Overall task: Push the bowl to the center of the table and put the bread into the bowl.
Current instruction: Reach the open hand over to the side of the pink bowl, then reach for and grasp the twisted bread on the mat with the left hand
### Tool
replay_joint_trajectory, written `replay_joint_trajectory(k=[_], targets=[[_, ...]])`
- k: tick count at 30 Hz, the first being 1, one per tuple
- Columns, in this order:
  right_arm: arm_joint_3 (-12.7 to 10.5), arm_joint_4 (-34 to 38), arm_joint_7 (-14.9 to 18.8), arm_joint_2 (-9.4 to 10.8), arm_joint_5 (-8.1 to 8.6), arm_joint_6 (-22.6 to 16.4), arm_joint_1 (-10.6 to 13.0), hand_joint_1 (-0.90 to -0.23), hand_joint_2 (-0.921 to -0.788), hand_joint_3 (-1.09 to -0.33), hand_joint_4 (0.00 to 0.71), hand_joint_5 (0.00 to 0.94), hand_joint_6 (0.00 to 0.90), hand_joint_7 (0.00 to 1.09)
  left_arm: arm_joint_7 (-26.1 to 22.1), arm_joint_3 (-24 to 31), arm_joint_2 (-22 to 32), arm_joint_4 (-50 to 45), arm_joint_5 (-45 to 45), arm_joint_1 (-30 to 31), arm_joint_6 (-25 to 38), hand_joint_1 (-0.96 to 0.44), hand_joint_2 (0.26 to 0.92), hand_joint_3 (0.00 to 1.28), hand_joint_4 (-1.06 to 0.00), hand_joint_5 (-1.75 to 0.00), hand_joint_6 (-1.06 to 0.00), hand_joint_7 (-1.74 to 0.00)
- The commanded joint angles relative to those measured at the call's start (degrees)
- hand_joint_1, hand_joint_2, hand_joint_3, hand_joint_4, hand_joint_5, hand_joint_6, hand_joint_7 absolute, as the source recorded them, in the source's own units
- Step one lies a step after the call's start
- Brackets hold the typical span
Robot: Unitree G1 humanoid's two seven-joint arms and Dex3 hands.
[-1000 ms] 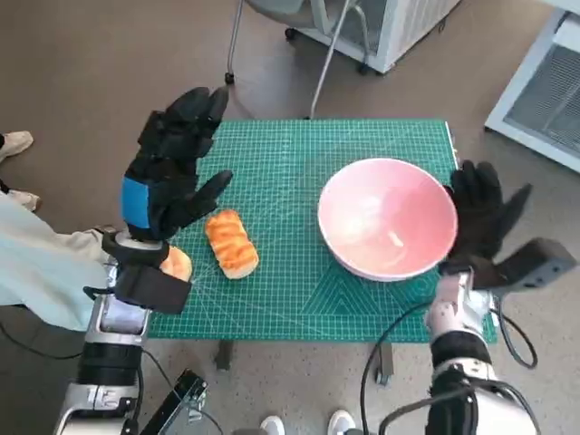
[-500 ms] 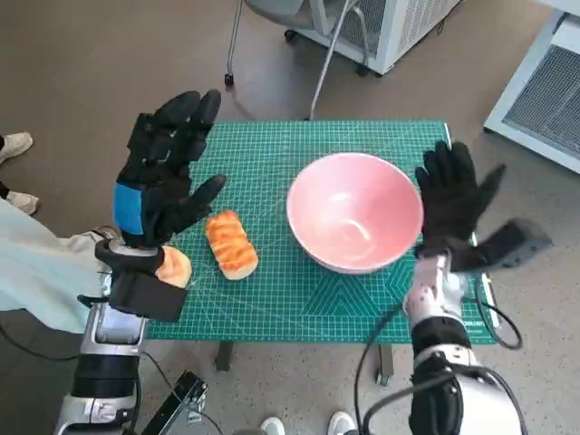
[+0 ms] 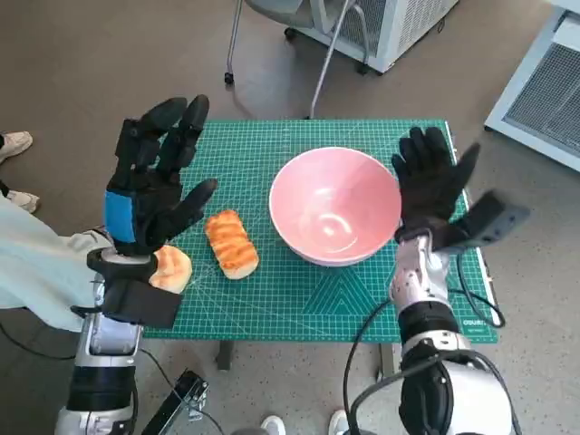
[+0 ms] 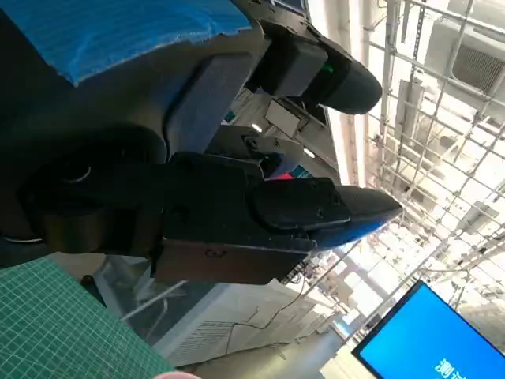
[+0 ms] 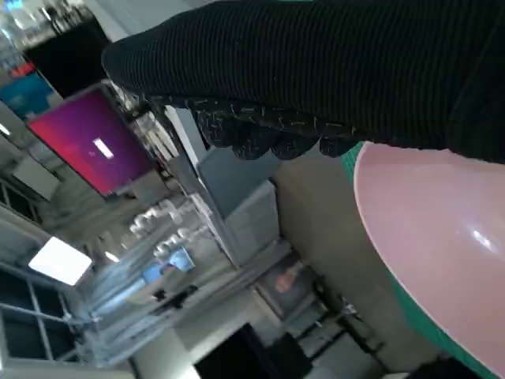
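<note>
Right hand (image 3: 433,186) flat and spread against the right-side wall of the pink bowl (image 3: 334,207), grasping nothing — a smooth, glossy, rigid shell that should glide easily on the green cutting mat (image 3: 272,299), so press low on the wall to avoid tipping it. Left hand (image 3: 149,186) hovers splayed and empty above the bread (image 3: 231,243), just beside its fingers — a soft, ridged, golden loaf, likely light; pinch it gently across the middle.

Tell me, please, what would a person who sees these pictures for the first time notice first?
The eye goes first to the big pink bowl near the middle of the green cutting mat, with the gloved right hand flat against its side. Next comes the left hand, with blue tape on its back, raised open over the mat's left edge. Between that hand and the bowl lies the golden bread, untouched.
</note>
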Motion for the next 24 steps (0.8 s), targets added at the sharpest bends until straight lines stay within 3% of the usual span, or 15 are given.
replay_joint_trajectory(k=[1,7,9,13,16,18,21,24], targets=[[1.36,0.70,-1.51,-0.46,-2.16,0.29,0.98,-0.493,-0.921,-0.776,0.325,0.014,0.158,0.65,-0.77,0.93,1.18,-1.81,-0.24,1.18,0.69,-0.26,0.921,0.25,-0.38,-0.01,-0.15,-0.76],[4.45,-0.45,-2.00,-1.93,-5.93,-3.69,1.86,-0.507,-0.921,-0.779,0.332,0.017,0.172,0.65,-3.86,1.40,3.71,-2.60,-0.93,1.59,1.05,-0.24,0.917,0.23,-0.39,-0.01,-0.15,-0.78],[6.19,-1.12,-2.52,-2.55,-7.90,-6.08,2.25,-0.508,-0.921,-0.776,0.346,0.023,0.176,0.66,-6.69,1.38,6.22,-2.67,-1.14,1.54,1.04,-0.24,0.911,0.21,-0.39,-0.02,-0.15,-0.78],[10.27,-3.02,-4.15,-4.14,-13.00,-12.63,3.92,-0.512,-0.921,-0.772,0.366,0.026,0.163,0.69,-16.42,1.42,13.72,-3.44,-3.21,1.27,1.86,-0.23,0.902,0.15,-0.39,-0.02,-0.18,-0.75],[14.19,-5.23,-6.27,-6.22,-18.26,-18.90,5.40,-0.527,-0.921,-0.768,0.376,0.028,0.152,0.71,-24.27,1.05,19.21,-3.76,-4.74,0.14,3.06,-0.20,0.891,0.11,-0.39,-0.02,-0.21,-0.72],[16.09,-6.70,-7.12,-7.34,-20.69,-22.48,6.18,-0.540,-0.921,-0.763,0.378,0.026,0.129,0.74,-27.98,0.66,21.70,-3.52,-5.42,-0.81,3.36,-0.15,0.877,0.08,-0.39,-0.02,-0.23,-0.68],[17.64,-8.71,-6.37,-8.63,-22.22,-27.13,7.20,-0.544,-0.921,-0.762,0.377,0.022,0.106,0.76,-32.26,-0.22,24.36,-2.79,-5.93,-2.26,3.18,-0.09,0.863,0.05,-0.39,-0.02,-0.28,-0.60],[18.32,-10.84,-3.42,-9.21,-21.28,-30.57,8.03,-0.549,-0.921,-0.763,0.375,0.020,0.088,0.79,-35.32,-1.61,26.47,-1.52,-4.87,-4.01,2.05,-0.04,0.848,0.02,-0.40,-0.02,-0.35,-0.50]])
